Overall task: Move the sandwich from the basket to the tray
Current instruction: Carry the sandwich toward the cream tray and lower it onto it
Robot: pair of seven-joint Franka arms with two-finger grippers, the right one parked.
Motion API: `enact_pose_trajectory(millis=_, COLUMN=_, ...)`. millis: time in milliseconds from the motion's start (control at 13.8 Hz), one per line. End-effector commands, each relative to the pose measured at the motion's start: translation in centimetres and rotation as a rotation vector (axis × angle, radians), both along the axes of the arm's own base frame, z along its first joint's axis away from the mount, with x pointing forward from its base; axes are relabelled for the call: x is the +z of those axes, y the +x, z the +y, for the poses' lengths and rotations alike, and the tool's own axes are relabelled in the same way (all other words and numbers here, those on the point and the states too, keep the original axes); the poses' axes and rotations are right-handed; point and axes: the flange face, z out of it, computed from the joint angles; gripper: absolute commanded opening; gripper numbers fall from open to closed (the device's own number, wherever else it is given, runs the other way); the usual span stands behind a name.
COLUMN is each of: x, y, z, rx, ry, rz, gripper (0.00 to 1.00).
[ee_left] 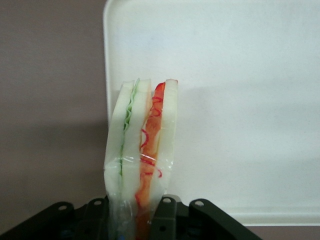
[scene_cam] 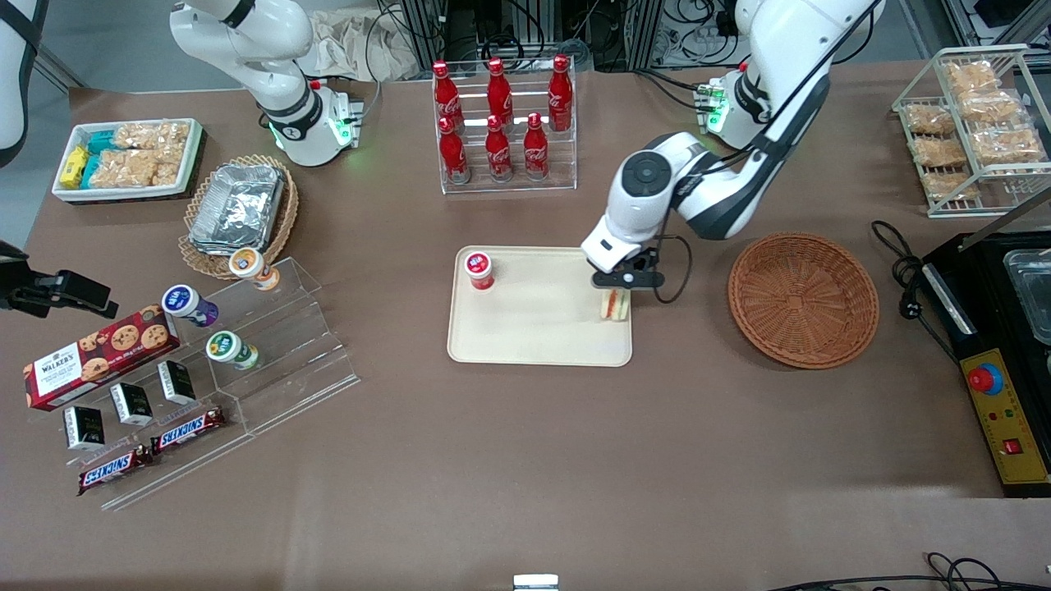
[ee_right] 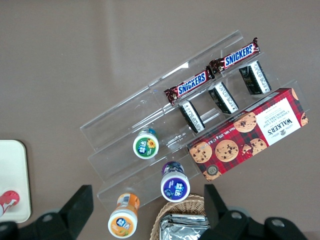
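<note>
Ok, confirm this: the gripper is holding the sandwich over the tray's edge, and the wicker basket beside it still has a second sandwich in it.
One thing is wrong: the basket holds nothing, as the front view shows. The rest stands: the gripper is shut on the sandwich, holding it over the edge of the tray nearest the basket.

Six bottles (scene_cam: 497, 123), four cups (scene_cam: 232, 350), three black boxes (scene_cam: 131, 404), two Snickers (scene_cam: 188, 429), two baskets (scene_cam: 803, 300), one tray (scene_cam: 534, 332), one sandwich (scene_cam: 614, 306), one gripper (scene_cam: 617, 294) clamping it at the tray's edge.
</note>
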Motion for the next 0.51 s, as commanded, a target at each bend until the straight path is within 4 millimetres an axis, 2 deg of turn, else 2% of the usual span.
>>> enact_pose_trajectory(millis=0, x=-1.0, y=0.3, z=-1.0, rx=0.006, ry=0.002, rz=-0.02, gripper=0.0)
enact_pose_trajectory(millis=218, x=-2.5, y=0.1, z=-1.0, rx=-0.056, ry=0.03, rz=-0.039, gripper=0.0)
enact_pose_trajectory(millis=291, x=-2.7, y=0.2, z=-1.1, rx=-0.077, ry=0.035, rz=-0.049, gripper=0.37)
enact_pose_trajectory(millis=364, x=-2.9, y=0.3, z=-1.2, rx=-0.091, ry=0.037, rz=-0.053, gripper=0.99)
enact_pose_trajectory(millis=436, x=-2.6, y=0.8, z=-1.2, rx=-0.083, ry=0.037, rz=-0.059, gripper=1.0)
